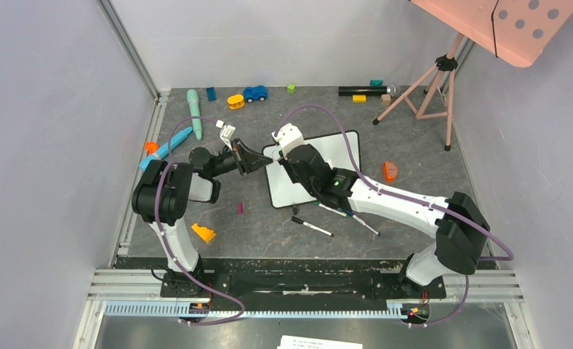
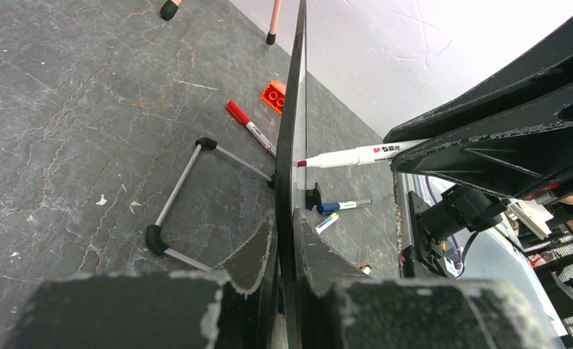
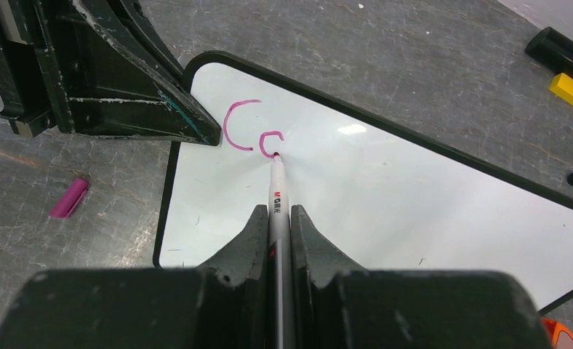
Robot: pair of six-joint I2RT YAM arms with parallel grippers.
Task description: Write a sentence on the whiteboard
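On the left side of the grey table (image 1: 269, 240) lies one small pink cap (image 3: 69, 198), apart from the board. Next to it the left gripper (image 1: 263, 163) has its two fingers pressed onto the left edge of the whiteboard (image 1: 338, 149), pinching the black frame. The whiteboard sits near the middle of the table, between the two arms. On its upper left corner the sentence (image 3: 240, 123) has only two pink marks, one big "C" and one smaller, unfinished curve beside it. The right gripper (image 3: 275, 214) pinches one marker (image 3: 276, 182) tightly, and its tip touches the second mark. In front of the board lie three loose markers (image 1: 313, 227). To the right is one orange piece (image 1: 390, 171).
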